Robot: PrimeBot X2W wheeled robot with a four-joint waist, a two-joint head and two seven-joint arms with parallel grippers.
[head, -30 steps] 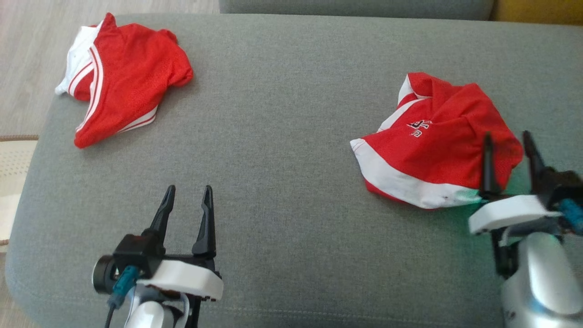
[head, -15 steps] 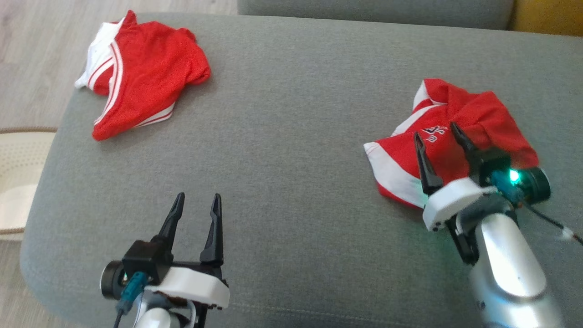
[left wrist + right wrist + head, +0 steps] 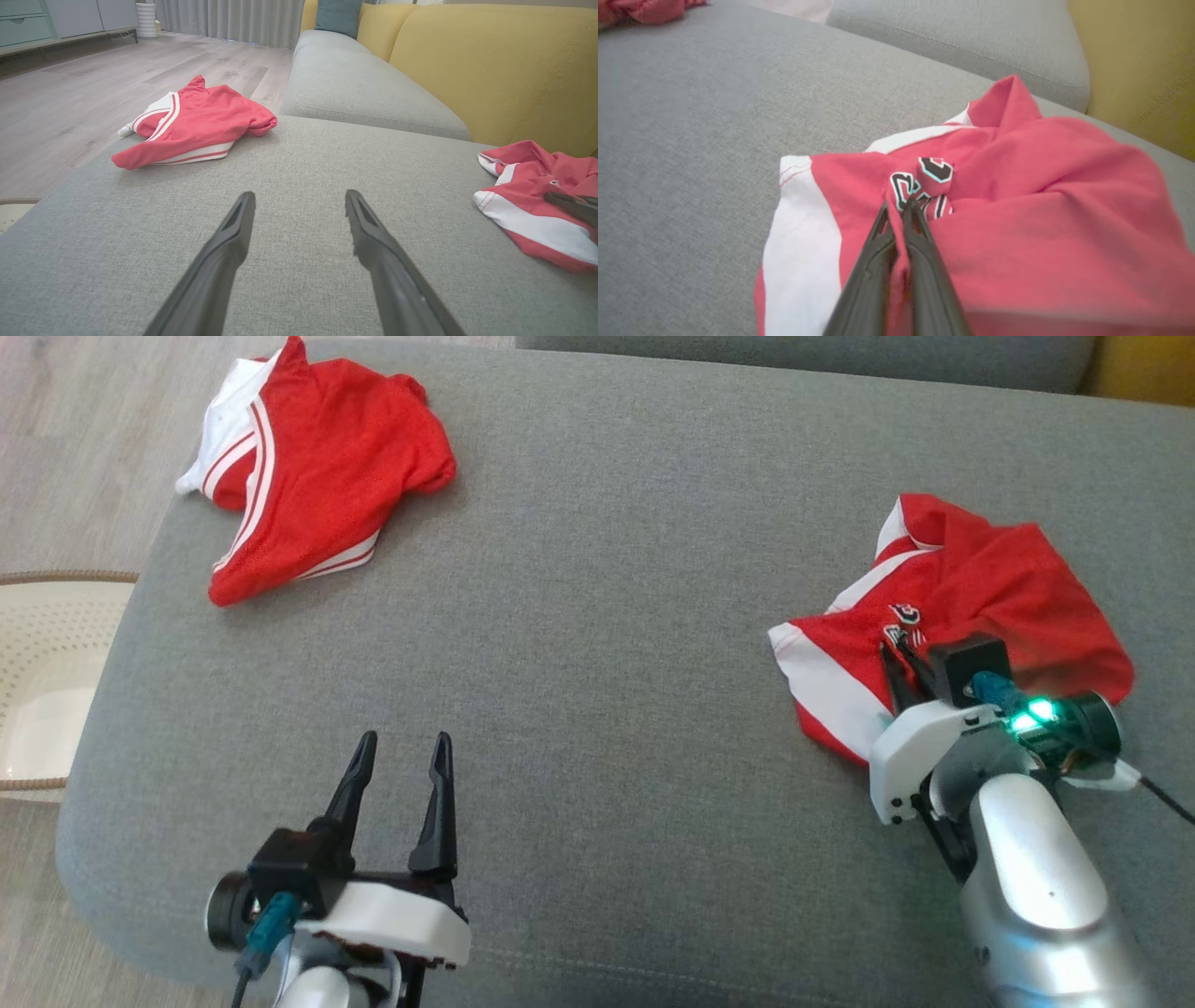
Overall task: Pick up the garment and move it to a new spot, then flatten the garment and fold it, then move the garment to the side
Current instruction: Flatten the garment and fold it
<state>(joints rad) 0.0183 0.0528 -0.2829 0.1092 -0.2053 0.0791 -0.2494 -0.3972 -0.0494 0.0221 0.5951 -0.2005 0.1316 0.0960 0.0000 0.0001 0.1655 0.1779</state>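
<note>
A crumpled red garment [image 3: 1013, 588] with white bands and a dark logo lies at the right of the grey sofa cushion [image 3: 607, 616]. My right gripper [image 3: 894, 651] is shut on a pinched fold of the garment [image 3: 1041, 200] just below its logo; in the right wrist view the fingers [image 3: 920, 261] meet with red cloth between them at the gripper's tips [image 3: 896, 206]. My left gripper [image 3: 400, 747] hovers open over bare cushion near the front edge, holding nothing. In the left wrist view its gripper [image 3: 299, 198] is spread wide and the garment [image 3: 523, 186] lies far right.
A second red garment [image 3: 317, 495] with white stripes lies at the cushion's far left corner, also seen as the second garment [image 3: 201, 121]. A cream perforated basket [image 3: 47, 672] stands on the floor to the left. The yellow sofa back [image 3: 490, 70] rises behind.
My right gripper moved left over the garment to its logo and shut, pinching a fold of cloth. The head camera shifted slightly. The left gripper stayed open in place.
</note>
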